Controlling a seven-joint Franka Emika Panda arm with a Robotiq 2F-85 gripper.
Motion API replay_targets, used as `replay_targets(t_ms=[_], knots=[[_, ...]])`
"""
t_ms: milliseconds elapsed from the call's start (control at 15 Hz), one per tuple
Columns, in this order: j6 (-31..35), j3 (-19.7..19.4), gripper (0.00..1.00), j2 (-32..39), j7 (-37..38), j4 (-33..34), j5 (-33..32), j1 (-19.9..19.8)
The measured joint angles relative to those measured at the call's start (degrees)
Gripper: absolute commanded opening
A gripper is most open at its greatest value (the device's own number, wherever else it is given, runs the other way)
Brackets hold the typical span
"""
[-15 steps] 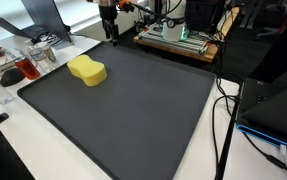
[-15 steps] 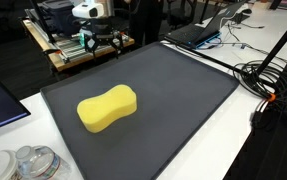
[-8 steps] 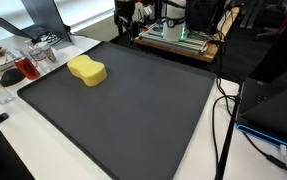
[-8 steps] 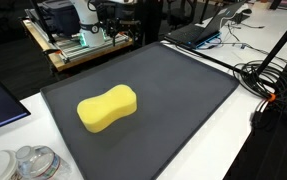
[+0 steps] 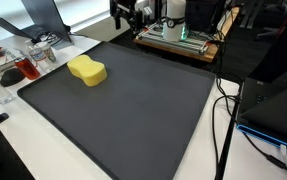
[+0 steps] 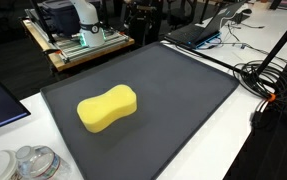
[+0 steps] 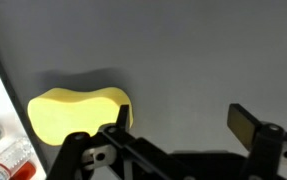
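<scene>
**Item 1. Tabletop point(image 6: 245, 140), white.** Nearest in the lower part of an exterior view. Lidded clear jars point(image 6: 28, 165) are seen at the lower left corner, and loose cables point(image 6: 268, 80) at the right edge.

**Item 2. Mat point(image 5: 143, 110), dark grey.** It is laid flat over most of the tabletop and fills the centre of both exterior views.

**Item 3. Yellow sponge point(image 5: 87, 70), peanut-shaped.** It is placed flat on the mat, left of centre in both exterior views point(image 6: 107, 107) and at the lower left of the wrist view point(image 7: 78, 115). Nothing is touching it.
Handling, as judged: the body is soft and easily crushed. A grip across the narrowed waist is advised, with the jaws centred over it first, lowered squarely, kept off the mat and closed gently.

**Item 4. Arm point(image 5: 126, 12).** It is found at the top centre of the frame, raised above the far edge of the mat and well apart from the sponge. The wrist is pointed down at the mat. The jaws are spread wide and nothing is held between them. In the wrist view one finger point(image 7: 118, 118) is seen overlapping the sponge's right end.

**Item 5. Wooden bench point(image 5: 183, 42).** Farthest, beyond the mat, loaded with equipment.
</scene>
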Motion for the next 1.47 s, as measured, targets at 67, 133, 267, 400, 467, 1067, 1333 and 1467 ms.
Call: replay_targets(t_ms=[67, 133, 267, 400, 467, 1067, 1333, 1467], knots=[[-0.61, -0.38, 1.00, 0.78, -1.49, 2.02, 0.00, -0.06], [-1.06, -0.91, 1.00, 1.70, -3.24, 4.12, 0.00, -0.16], [-1.48, -2.17, 1.00, 3.73, -6.79, 8.08, 0.16, -0.38], [-1.75, -3.43, 1.00, 6.13, -10.28, 11.83, 0.78, -0.60], [-1.92, -4.03, 1.00, 7.48, -12.23, 13.70, 1.42, -0.73], [-11.44, -7.06, 1.00, 13.96, -34.33, 24.32, 16.74, -5.20], [-17.12, -8.64, 1.00, 12.63, -41.77, 24.56, 21.22, -7.94], [-19.04, -9.43, 1.00, 11.13, -43.59, 23.79, 22.20, -8.65]])
